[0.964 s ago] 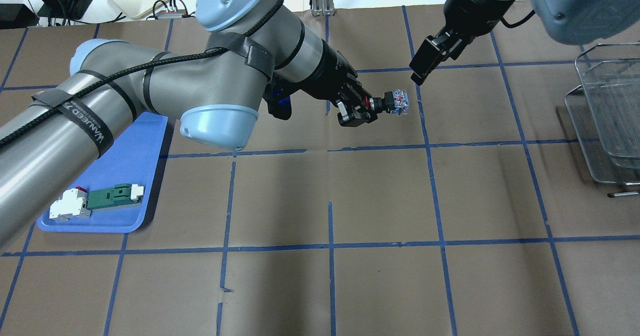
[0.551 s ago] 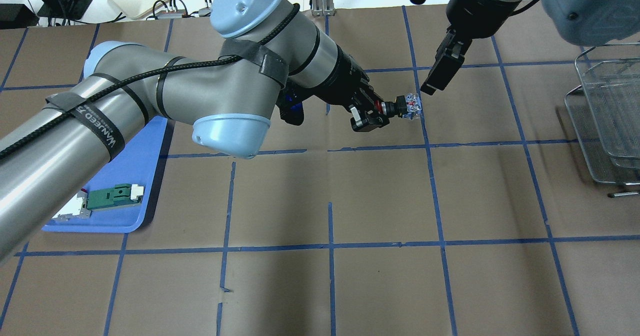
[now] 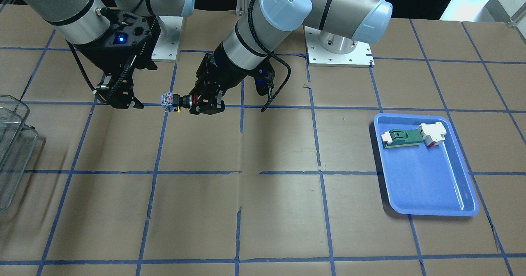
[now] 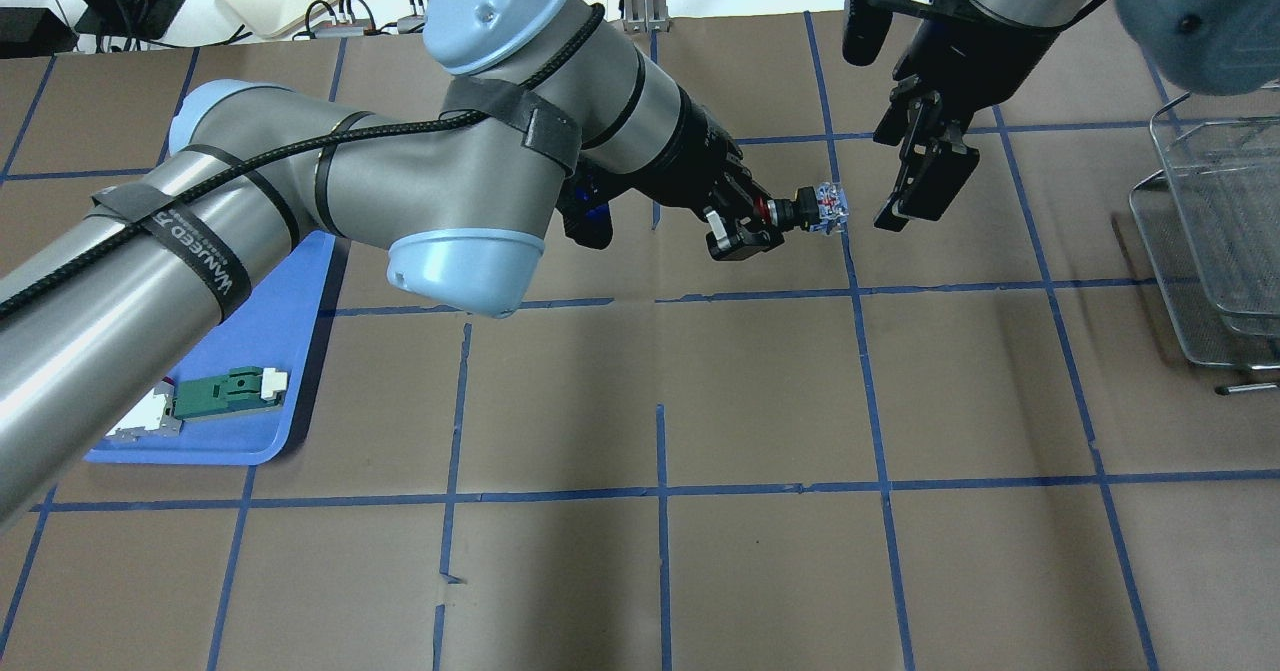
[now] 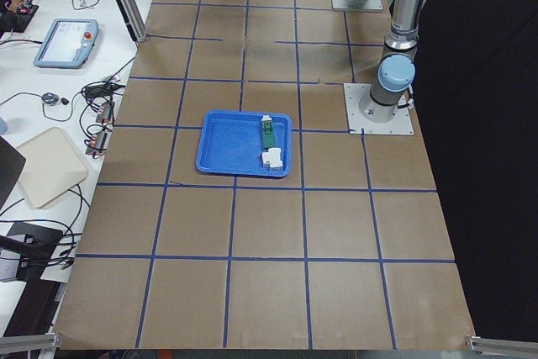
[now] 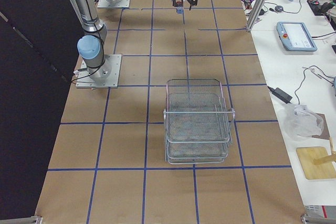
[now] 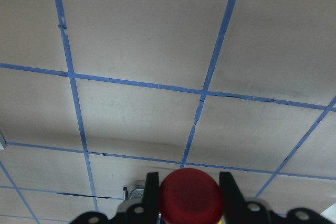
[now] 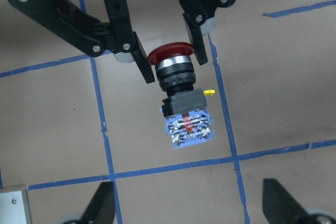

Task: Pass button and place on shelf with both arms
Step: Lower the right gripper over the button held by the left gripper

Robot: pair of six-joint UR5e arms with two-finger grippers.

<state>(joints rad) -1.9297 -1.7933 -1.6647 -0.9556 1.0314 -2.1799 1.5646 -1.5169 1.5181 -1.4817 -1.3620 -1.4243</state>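
Observation:
My left gripper [image 4: 762,217] is shut on the red head of the button [image 4: 818,208] and holds it level above the table, blue-and-white block pointing away. My right gripper [image 4: 920,179] is open, just beyond the block, apart from it. In the front-facing view the button [image 3: 171,100] sits between the left gripper [image 3: 194,101] and the right gripper [image 3: 120,97]. The right wrist view shows the button [image 8: 182,100] ahead of my open fingertips [image 8: 100,208]. The left wrist view shows the red head [image 7: 190,199] between my fingers [image 7: 152,190]. The shelf [image 4: 1210,221] stands at the table's right edge.
A blue tray [image 4: 265,351] lies at the left with a green-and-white flat part [image 4: 225,393] and a white blocky part [image 3: 433,133]. The shelf also shows in the right side view [image 6: 197,119]. The brown table bears a grid of blue tape.
My left arm carried the button a little to the right, then held. My right gripper turned and moved a little toward me, and now faces the button's block end.

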